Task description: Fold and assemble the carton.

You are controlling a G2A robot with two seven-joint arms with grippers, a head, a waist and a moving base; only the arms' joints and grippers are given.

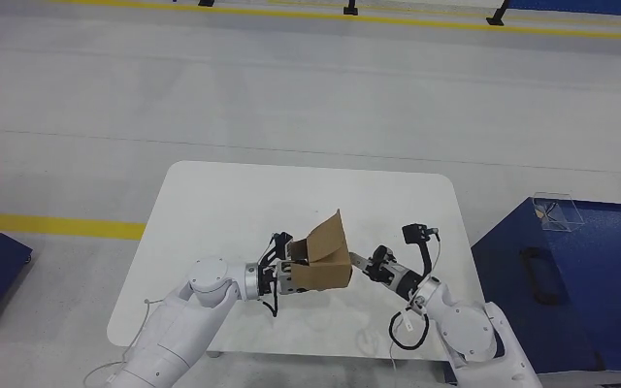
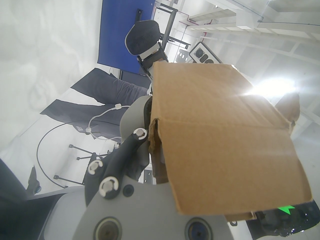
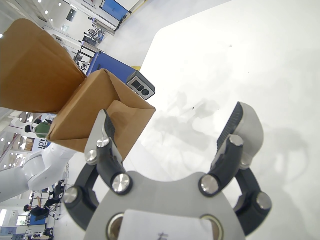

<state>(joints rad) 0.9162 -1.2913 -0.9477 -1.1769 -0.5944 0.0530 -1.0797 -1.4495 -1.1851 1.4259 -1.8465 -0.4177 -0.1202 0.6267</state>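
Carton, brown, half-folded, flap raised, clamped in left gripper; right gripper spread apart

the carton is matt cardboard; the table smooth, faintly glossy.

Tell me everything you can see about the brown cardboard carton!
The carton is plain brown cardboard, half folded: a box-like body with one flap sticking up. It is tilted, held above the white table by the left gripper. The open right gripper is beside it; whether it touches, I cannot tell.
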